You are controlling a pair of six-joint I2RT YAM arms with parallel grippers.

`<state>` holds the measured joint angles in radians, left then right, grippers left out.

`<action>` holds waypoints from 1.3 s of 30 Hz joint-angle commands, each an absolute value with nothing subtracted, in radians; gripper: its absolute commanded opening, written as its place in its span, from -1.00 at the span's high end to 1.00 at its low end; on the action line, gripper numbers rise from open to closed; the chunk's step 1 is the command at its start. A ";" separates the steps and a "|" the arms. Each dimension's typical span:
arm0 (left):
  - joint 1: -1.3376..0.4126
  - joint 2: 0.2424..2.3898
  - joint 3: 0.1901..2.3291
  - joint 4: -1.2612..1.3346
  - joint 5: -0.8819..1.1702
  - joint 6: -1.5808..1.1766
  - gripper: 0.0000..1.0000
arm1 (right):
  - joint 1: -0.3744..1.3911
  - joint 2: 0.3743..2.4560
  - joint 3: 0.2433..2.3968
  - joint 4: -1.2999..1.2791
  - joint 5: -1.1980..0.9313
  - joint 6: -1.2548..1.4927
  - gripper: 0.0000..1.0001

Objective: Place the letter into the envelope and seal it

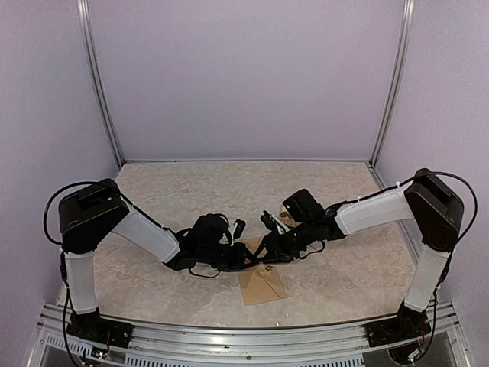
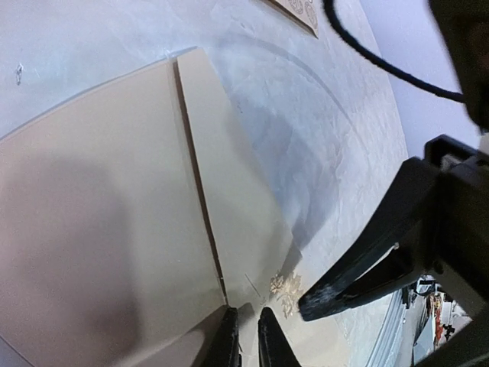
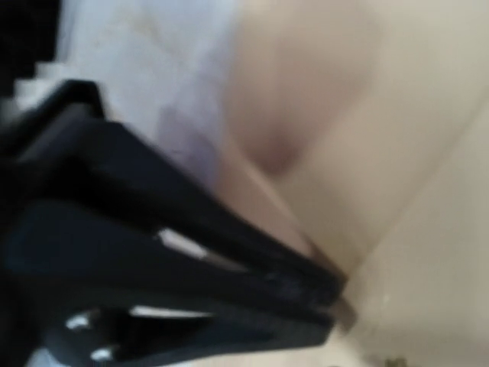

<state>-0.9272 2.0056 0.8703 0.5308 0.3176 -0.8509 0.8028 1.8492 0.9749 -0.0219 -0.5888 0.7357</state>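
Top: arms (image 1: 153, 233) meet over envelope (image 1: 262, 284), lying flat; letter unseen, likely inside. Left wrist: left claw (image 2: 248, 340) nearly shut at envelope edge, grip cannot be told; gold sticker (image 2: 284, 288) beside. Right wrist: right claw (image 3: 332, 302) half open, tip on paper. Sealing; next, press sticker firmly.

Overhead wide; both wrist cameras close on envelope (image 2: 99, 229).

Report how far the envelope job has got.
Done, probably: no letter lies in view, so it seems to be inside the envelope. In hand: the left end effector appears to pinch its edge, with the right end effector half open beside it. Left, it seems: sealing; the sticker card lies apart.
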 commanded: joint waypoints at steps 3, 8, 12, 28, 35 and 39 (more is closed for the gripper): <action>-0.937 2.025 0.873 0.439 0.290 -0.813 0.83 | 0.736 1.710 1.049 -0.198 -0.435 0.606 -0.13; -0.935 1.988 0.871 0.422 0.270 -0.799 0.83 | 0.590 1.701 1.121 -0.270 -0.319 0.488 -0.23; -0.934 1.958 0.880 0.422 0.275 -0.799 0.80 | 0.503 1.766 1.188 -0.247 -0.305 0.396 -0.23; -0.906 1.823 1.013 0.314 0.242 -0.749 0.49 | 0.409 2.004 1.226 -0.129 -0.461 0.351 -0.23; -0.910 1.848 1.062 0.357 0.261 -0.764 0.40 | 0.417 1.931 1.061 -0.125 -0.449 0.422 -0.21; -0.918 1.879 1.084 0.383 0.269 -0.778 0.39 | 0.455 1.851 0.939 -0.119 -0.485 0.518 -0.18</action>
<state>-0.9104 1.8473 1.0451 0.3481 0.2558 -0.7708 0.4175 1.9110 1.0584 -0.0666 -0.4603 0.4137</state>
